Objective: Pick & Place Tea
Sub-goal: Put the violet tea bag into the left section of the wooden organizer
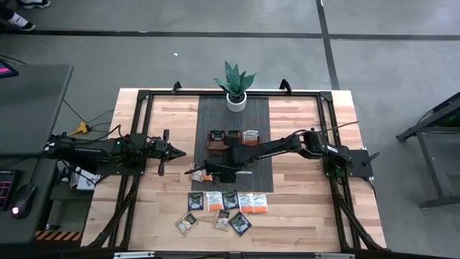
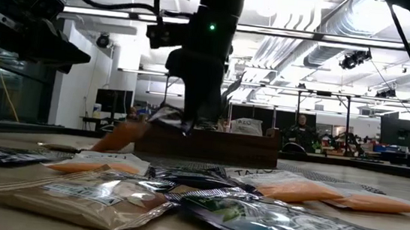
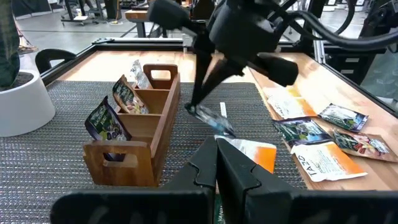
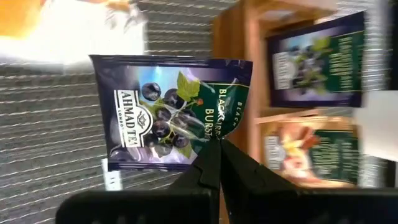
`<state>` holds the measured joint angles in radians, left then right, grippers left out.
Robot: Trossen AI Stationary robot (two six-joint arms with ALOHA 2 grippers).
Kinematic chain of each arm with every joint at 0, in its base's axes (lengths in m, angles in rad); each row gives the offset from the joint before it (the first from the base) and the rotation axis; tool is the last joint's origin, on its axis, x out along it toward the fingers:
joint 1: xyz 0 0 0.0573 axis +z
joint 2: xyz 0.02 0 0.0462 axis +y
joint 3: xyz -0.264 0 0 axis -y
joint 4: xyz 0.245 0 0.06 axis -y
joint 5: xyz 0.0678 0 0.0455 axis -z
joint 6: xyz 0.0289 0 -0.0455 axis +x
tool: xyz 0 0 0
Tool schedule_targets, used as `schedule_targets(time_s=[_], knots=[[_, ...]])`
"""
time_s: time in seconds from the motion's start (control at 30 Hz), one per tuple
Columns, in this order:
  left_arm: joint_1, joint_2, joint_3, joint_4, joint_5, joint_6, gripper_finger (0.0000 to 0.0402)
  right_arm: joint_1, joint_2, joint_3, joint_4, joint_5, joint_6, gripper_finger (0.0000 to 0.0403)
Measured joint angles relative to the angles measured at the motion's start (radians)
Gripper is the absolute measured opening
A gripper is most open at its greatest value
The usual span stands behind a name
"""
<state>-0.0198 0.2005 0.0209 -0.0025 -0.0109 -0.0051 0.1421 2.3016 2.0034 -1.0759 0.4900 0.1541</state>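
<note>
Partly hidden under the right arm (image 1: 273,150): wooden tray (image 1: 231,137) on the mat; packet labels illegible from above.

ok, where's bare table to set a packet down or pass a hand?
Free: bare wood left and right of the dark mat, up to the frame rails. Crowded: loose tea packets along the near edge, and the wooden tray at mat centre, where the right gripper holds a dark packet.

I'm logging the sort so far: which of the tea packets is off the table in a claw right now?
The dark blackcurrant packet, pinched at its edge by the right claw beside the wooden tray. The other loose packets lie flat.
</note>
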Motion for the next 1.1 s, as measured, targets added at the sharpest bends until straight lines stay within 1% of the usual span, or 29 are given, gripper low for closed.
schedule_targets(time_s=[0.23, 0.5, 0.8, 0.87, 1.0, 1.1], knots=[[0.0, 0.0, 0.0, 0.0, 0.0, 0.0, 0.0001, 0.003, -0.002, 0.011, -0.017, 0.118, -0.034, 0.0], [0.0, 0.0, 0.0, 0.0, 0.0, 0.0, 0.0001, 0.003, -0.002, 0.011, -0.011, 0.353, -0.097, 0.0], [0.0, 0.0, 0.0, 0.0, 0.0, 0.0, 0.0001, 0.003, -0.001, 0.012, 0.016, 0.55, -0.189, 0.0], [0.0, 0.0, 0.0, 0.0, 0.0, 0.0, 0.0001, 0.001, 0.0, 0.012, 0.034, 0.575, -0.218, 0.0], [0.0, 0.0, 0.0, 0.0, 0.0, 0.0, 0.0001, -0.006, 0.012, 0.01, 0.061, 0.589, -0.252, 0.0], [0.0, 0.0, 0.0, 0.0, 0.0, 0.0, 0.0001, -0.013, 0.024, 0.011, 0.077, 0.628, -0.271, 0.0]])
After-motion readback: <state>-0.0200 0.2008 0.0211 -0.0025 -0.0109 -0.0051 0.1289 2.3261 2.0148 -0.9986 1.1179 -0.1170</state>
